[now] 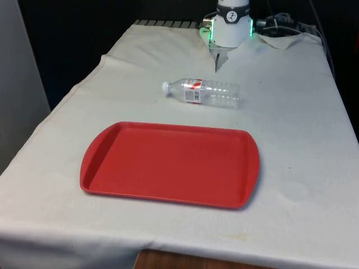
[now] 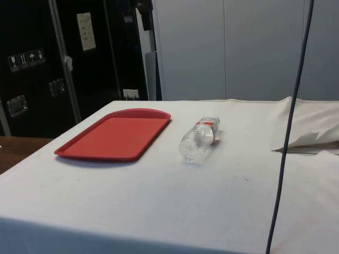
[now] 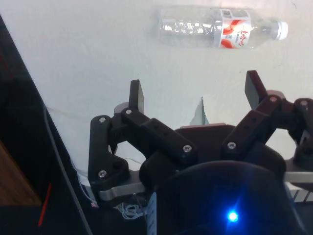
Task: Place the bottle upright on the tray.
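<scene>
Bottle (image 1: 203, 93) lying flat beside tray (image 1: 168, 165); claw (image 3: 194, 91) spread, apart

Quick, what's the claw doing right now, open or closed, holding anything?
Claw: open, holding nothing; the water bottle lies on its side on the white cloth, apart from it.

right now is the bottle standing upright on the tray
No, the bottle lies on its side on the cloth, apart from the tray, cap toward the front view's left.
</scene>
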Controlling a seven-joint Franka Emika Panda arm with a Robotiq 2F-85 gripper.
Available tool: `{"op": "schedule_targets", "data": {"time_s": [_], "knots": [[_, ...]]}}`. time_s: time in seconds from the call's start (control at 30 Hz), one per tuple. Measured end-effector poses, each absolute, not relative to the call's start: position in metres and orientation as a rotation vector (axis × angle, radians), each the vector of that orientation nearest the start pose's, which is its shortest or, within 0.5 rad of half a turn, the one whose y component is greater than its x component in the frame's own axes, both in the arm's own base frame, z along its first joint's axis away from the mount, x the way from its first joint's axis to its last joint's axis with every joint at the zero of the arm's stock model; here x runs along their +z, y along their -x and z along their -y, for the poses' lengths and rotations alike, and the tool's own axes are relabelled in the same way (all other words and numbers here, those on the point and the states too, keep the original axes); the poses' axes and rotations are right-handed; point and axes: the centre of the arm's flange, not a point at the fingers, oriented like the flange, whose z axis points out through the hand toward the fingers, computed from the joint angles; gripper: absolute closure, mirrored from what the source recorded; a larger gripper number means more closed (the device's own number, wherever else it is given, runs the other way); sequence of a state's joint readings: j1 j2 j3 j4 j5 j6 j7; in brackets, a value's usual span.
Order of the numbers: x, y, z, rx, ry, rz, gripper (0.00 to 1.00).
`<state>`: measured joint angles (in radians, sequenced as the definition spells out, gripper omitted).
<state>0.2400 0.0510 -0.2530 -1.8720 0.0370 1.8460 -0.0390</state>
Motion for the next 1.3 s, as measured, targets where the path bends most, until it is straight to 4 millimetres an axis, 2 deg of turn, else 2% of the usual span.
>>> {"op": "schedule_targets", "data": {"time_s": [0.33, 0.63, 1.3], "knots": [[0.477, -0.558, 0.001, 0.122, 3.108, 0.022, 0.00], [0.478, -0.531, -0.001, 0.098, 3.124, 0.035, 0.00], [0.477, -0.487, -0.009, 0.044, 3.160, 0.058, 0.00]]}}
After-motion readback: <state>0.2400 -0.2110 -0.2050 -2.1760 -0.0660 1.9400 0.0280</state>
